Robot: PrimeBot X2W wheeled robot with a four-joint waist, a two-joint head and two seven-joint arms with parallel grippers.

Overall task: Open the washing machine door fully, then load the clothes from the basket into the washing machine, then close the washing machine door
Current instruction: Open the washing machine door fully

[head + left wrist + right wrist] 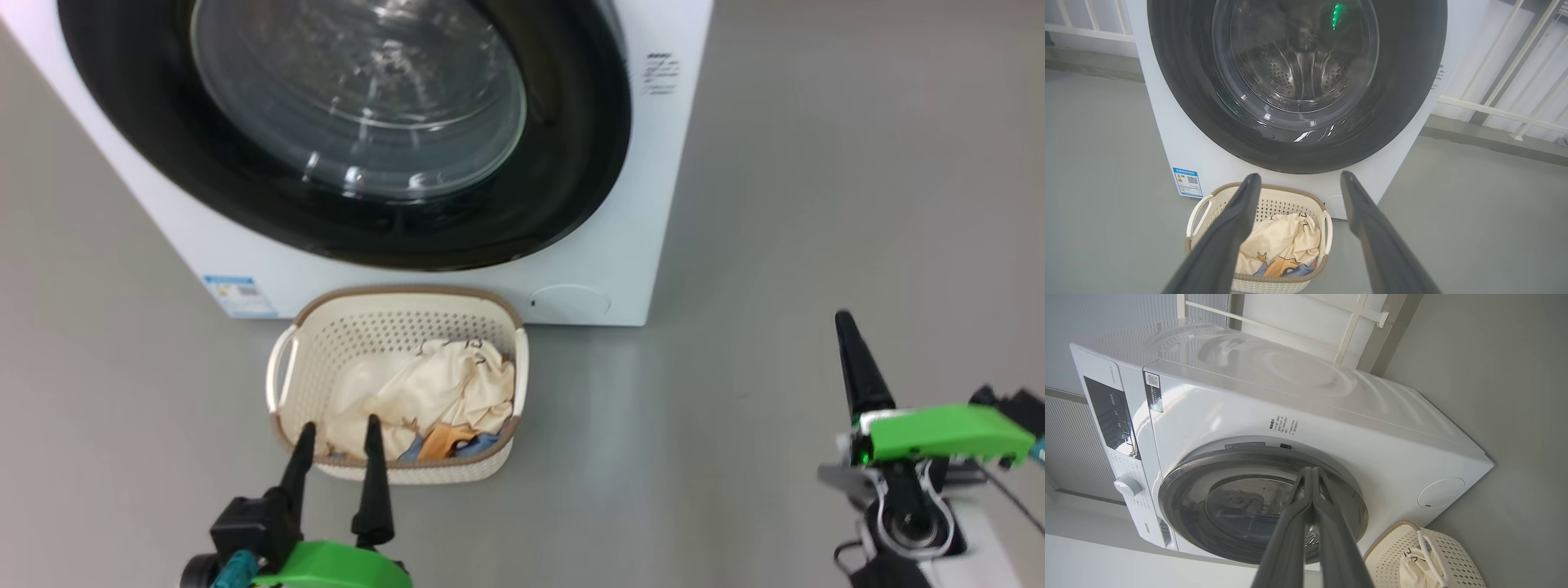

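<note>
Head view: basket (408, 291) rim near washing machine (620, 269), floor (816, 204) rightward. Left end effector (340, 423) wide, right end effector (844, 320) closed; seemingly empty.

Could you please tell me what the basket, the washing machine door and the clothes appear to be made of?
The basket looks like matte cream moulded plastic: regular punched holes, a brown woven-look rim. The washing machine door seems glossy black plastic around clear glass, judging by sharp reflections. The clothes look like soft cloth: they crumple in folds.

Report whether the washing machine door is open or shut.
Slightly open: the washing machine door stands just off the washing machine, its glass covering the drum.
</note>
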